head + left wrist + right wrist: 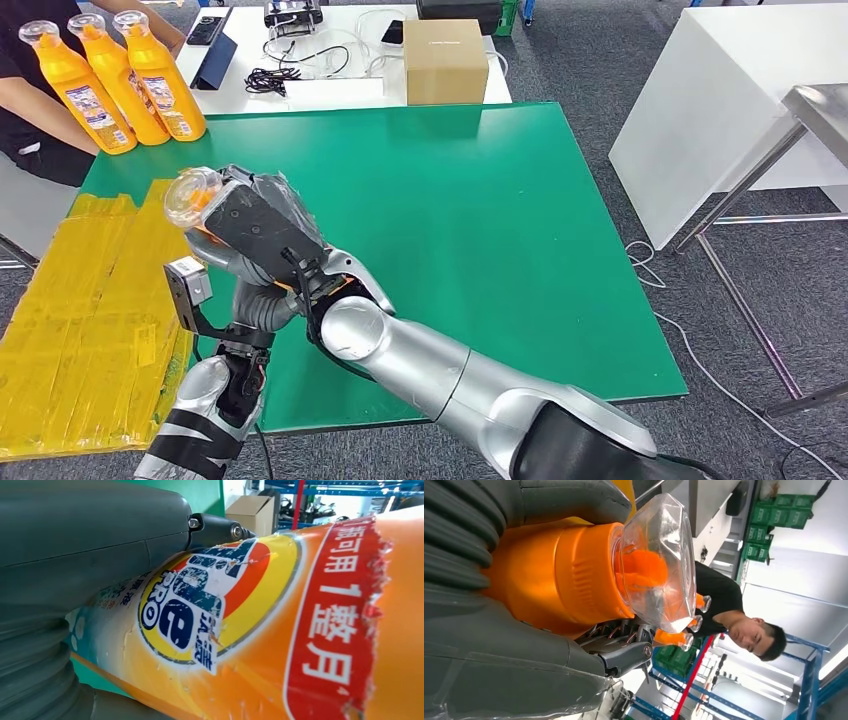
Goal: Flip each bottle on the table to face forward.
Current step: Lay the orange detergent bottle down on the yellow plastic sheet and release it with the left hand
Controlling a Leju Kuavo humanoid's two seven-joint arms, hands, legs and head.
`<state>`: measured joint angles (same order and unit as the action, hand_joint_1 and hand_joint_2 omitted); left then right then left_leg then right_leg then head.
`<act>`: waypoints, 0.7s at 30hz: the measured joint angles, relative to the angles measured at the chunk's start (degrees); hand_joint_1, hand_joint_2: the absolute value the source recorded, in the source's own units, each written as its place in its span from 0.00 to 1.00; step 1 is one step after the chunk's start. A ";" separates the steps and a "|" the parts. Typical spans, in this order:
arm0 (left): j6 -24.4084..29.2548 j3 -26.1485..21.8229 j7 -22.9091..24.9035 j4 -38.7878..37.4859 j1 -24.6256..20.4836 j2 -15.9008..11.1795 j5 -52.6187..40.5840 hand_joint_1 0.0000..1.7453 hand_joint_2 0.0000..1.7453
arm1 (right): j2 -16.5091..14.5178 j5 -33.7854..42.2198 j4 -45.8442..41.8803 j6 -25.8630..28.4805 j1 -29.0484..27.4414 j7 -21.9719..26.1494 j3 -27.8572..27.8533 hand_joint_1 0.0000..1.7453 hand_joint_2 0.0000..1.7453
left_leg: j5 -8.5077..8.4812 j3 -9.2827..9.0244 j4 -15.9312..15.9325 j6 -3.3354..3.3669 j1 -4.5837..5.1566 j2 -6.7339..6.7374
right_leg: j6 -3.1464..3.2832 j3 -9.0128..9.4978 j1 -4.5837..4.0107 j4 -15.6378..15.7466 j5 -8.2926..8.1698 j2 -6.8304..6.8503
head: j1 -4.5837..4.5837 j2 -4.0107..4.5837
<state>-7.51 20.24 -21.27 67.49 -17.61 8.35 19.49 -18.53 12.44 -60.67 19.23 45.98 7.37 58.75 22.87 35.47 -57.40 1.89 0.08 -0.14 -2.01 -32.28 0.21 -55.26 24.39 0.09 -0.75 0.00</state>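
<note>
Closest in, the silver right arm (pixel 440 375) sweeps across from the lower right, smooth and rounded, and its right hand (pixel 265 225) is wrapped around the neck of an orange bottle (pixel 205 215), dark fingers under a glossy cover. The bottle is up off the green table (pixel 480 220), above its left part, tilted with the cap (pixel 190 195) toward the left edge. That cap is clear, faceted plastic over an orange spout, and the right wrist view shows a ribbed orange collar (pixel 574 570) just behind it. The left hand (pixel 75 555), matte grey with a ribbed cuff, grips the bottle's body, a thick grey finger pressed over the label (pixel 200 605). That label is worn: a round yellow and red badge with blue lettering, scuffed and chipped, and beside it a red band (pixel 340 625) with white characters and a ragged, torn edge.

Along the table's left edge lies crinkled yellow sheeting (pixel 80 320). At the far left corner three orange bottles (pixel 120 85) stand upright in a tight row, clear caps up, a person's arm (pixel 30 100) beside them. Beyond the far edge, a plain cardboard box (pixel 445 60) sits on a white table (pixel 330 92).
</note>
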 joint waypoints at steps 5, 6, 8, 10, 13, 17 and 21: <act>-0.36 0.27 0.07 -0.69 -0.37 -0.36 -0.17 1.00 1.00 | 0.04 0.00 0.08 0.01 0.00 -0.36 0.37 1.00 1.00 | 0.00 0.00 0.00 0.00 0.00 0.00 | 0.00 0.00 -0.01 0.00 0.00 0.00 | 0.01 0.00; -0.41 0.29 0.08 -0.76 -0.39 -0.38 -0.19 1.00 1.00 | 0.04 0.01 0.10 0.01 0.00 -0.38 0.43 1.00 1.00 | 0.00 0.00 0.00 0.00 -0.01 0.00 | 0.00 0.00 -0.01 0.00 0.00 0.00 | 0.01 0.00; -0.53 0.30 0.09 -0.83 -0.39 -0.43 -0.19 1.00 1.00 | 0.05 0.02 0.11 0.02 0.00 -0.41 0.56 1.00 1.00 | 0.00 0.00 0.00 0.00 -0.01 0.00 | 0.00 0.00 -0.02 0.00 0.00 0.00 | 0.01 0.00; -0.61 0.30 0.13 -0.89 -0.39 -0.46 -0.17 1.00 1.00 | 0.11 0.03 0.12 0.02 0.00 -0.42 0.72 0.98 1.00 | 0.00 0.00 0.00 0.00 -0.01 0.00 | 0.00 0.00 -0.02 0.00 0.00 0.00 | 0.01 0.00; -0.62 0.31 0.21 -1.05 -0.37 -0.49 -0.17 1.00 1.00 | 0.19 -0.02 0.26 0.01 0.00 -0.47 0.89 0.92 1.00 | 0.00 0.00 0.00 0.00 -0.01 0.00 | 0.00 0.01 -0.01 0.00 0.00 0.00 | 0.01 0.00; -0.71 0.31 0.35 -1.20 -0.26 -0.49 -0.17 1.00 1.00 | 0.19 -0.13 0.59 0.01 0.00 -0.48 0.95 0.26 1.00 | 0.00 0.00 0.00 0.00 -0.01 0.00 | 0.00 0.00 -0.01 0.00 0.00 0.00 | 0.01 0.00; -0.90 0.45 0.59 -1.34 -0.23 -0.49 -0.20 1.00 1.00 | 0.09 0.12 0.56 0.00 -0.01 -0.40 1.21 0.00 0.00 | 0.00 0.01 0.00 0.00 -0.01 0.00 | 0.00 0.00 -0.02 0.00 0.00 0.00 | 0.02 0.00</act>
<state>-8.41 20.69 -20.68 66.14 -17.84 7.87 19.28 -18.44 12.56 -60.11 19.23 45.97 6.96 59.95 22.87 35.47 -57.40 1.89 0.07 -0.14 -2.01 -32.28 0.20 -55.26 24.39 0.09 -0.73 0.00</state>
